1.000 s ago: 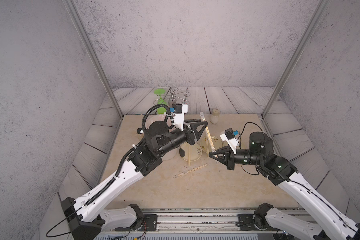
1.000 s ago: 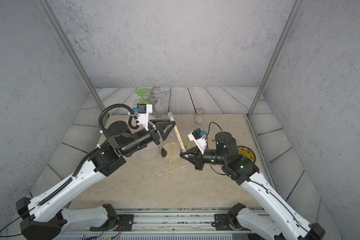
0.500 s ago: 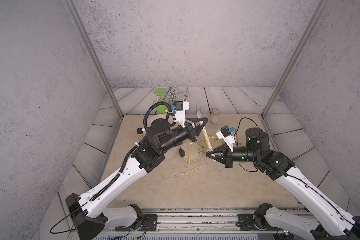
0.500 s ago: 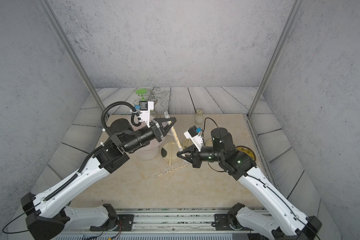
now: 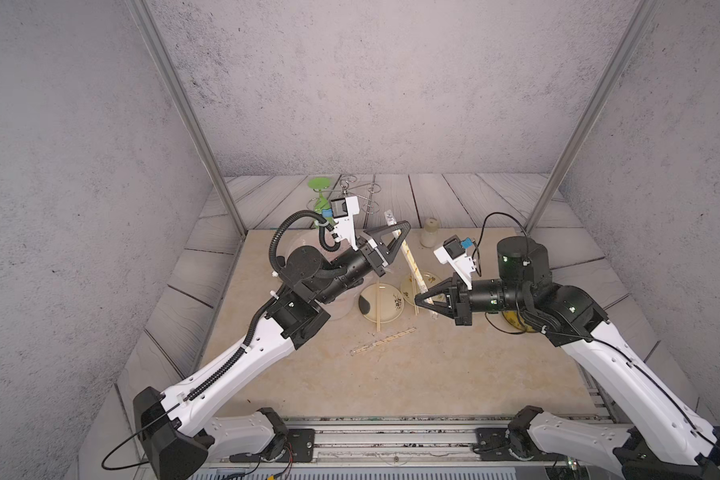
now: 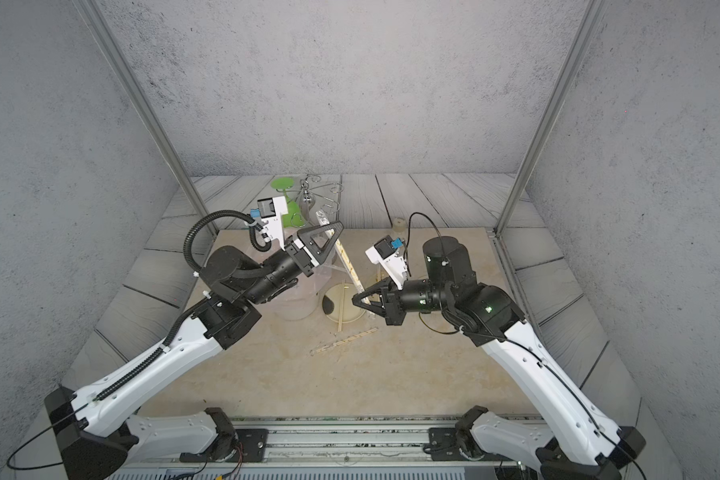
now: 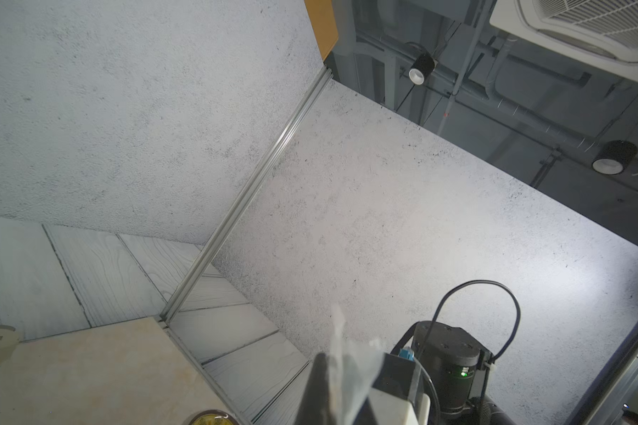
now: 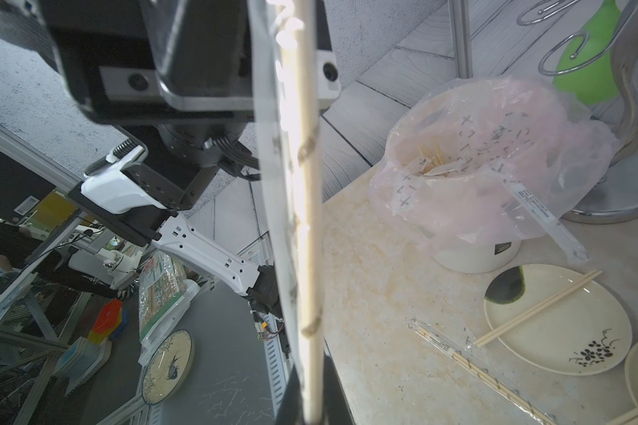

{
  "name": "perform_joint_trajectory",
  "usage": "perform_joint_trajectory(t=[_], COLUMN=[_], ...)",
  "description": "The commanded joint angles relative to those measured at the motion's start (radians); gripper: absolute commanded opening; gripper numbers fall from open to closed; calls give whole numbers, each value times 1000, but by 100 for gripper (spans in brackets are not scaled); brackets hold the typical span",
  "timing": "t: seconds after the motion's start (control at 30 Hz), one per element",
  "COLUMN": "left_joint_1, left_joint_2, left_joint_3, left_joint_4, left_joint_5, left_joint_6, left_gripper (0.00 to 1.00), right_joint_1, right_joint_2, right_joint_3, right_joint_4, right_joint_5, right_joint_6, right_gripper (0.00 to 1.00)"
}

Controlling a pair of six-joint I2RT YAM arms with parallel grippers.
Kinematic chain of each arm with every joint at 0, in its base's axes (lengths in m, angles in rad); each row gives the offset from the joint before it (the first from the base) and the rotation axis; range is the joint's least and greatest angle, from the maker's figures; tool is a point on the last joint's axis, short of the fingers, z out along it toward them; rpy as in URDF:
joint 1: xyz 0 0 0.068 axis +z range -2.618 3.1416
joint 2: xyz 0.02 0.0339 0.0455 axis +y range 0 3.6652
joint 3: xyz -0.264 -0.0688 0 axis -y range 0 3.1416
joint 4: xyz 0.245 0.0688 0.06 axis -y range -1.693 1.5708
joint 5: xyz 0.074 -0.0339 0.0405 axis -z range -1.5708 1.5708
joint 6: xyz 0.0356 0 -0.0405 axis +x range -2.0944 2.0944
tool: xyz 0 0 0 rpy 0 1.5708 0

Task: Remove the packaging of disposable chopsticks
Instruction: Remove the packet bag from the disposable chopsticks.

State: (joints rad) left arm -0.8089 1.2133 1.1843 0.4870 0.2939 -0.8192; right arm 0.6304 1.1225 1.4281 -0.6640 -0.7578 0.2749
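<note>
One pair of disposable chopsticks [image 5: 411, 262] [image 6: 348, 262], still in its clear packaging, hangs slanted above the plates between both arms. My left gripper [image 5: 403, 228] [image 6: 336, 226] is shut on the packaging's upper crimped end [image 7: 337, 331], which sticks out past the jaws [image 7: 334, 368]. My right gripper [image 5: 419, 298] [image 6: 356, 300] [image 8: 310, 412] is shut on the lower end, where the pale stick [image 8: 308, 184] runs up inside the sleeve [image 8: 273, 184]. A second wrapped pair [image 5: 383, 341] [image 8: 476, 368] lies on the table. Bare chopsticks [image 5: 378, 305] [image 8: 538, 309] rest across a plate [image 5: 387, 311] [image 8: 557, 342].
A white bin with a pinkish liner [image 8: 494, 154] [image 6: 296, 299] stands beside the plate, an empty sleeve [image 8: 542, 217] hanging over its rim. A smaller plate [image 5: 427, 279] lies to the right. A green stand [image 5: 320, 195], wire rack [image 5: 358, 195] and small jar [image 5: 429, 232] stand at the back.
My left gripper, open around the wrapped pair's upper end one second ago, has shut on it. The right arm has risen slightly with the lower end still held.
</note>
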Motion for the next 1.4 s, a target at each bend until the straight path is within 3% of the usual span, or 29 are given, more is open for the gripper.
perform_joint_trajectory(t=[0.0,0.2,0.8,1.17,1.37], left_joint_1=[-66,-103,-217,-220,-220], left_joint_2=[56,74,159,138,163], left_joint_3=[-101,-123,-187,-229,-217], left_joint_4=[-271,-327,-362,-194,-49], left_joint_5=[208,231,363,379,427], left_joint_6=[43,62,58,-100,-266], left_gripper=[0,0,0,3,8], right_joint_1=[-13,-12,-12,-12,-12], right_joint_2=[31,77,61,-54,-122], right_joint_3=[164,228,279,50,-99], right_joint_4=[333,349,344,585,767], right_joint_5=[1,-58,66,146,212], right_joint_6=[26,19,-25,34,91], right_gripper=[0,0,0,0,0])
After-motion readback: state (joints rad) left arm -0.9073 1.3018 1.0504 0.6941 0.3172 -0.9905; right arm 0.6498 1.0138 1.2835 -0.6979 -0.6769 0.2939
